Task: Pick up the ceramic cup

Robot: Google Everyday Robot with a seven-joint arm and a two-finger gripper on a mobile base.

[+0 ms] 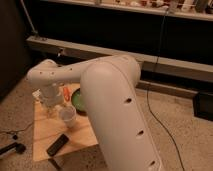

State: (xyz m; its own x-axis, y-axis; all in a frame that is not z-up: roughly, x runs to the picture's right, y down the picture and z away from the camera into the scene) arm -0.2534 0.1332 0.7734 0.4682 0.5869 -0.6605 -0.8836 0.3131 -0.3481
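Note:
The ceramic cup (68, 118) is small, plain and white. It stands upright on the small wooden table (44, 136), just in front of the round green bowl (78, 100). My gripper (53, 106) hangs from the white arm (55, 75), low over the table. It is just left of the cup and close beside it. I cannot tell whether it touches the cup. The wrist hides much of what lies behind it at the table's back left.
A black oblong object (57, 144) lies near the table's front edge. An orange item (65, 93) lies beside the bowl. My large white arm link (117, 115) fills the middle. A dark cable (160, 125) runs over the speckled floor on the right. A long low shelf (150, 60) is behind.

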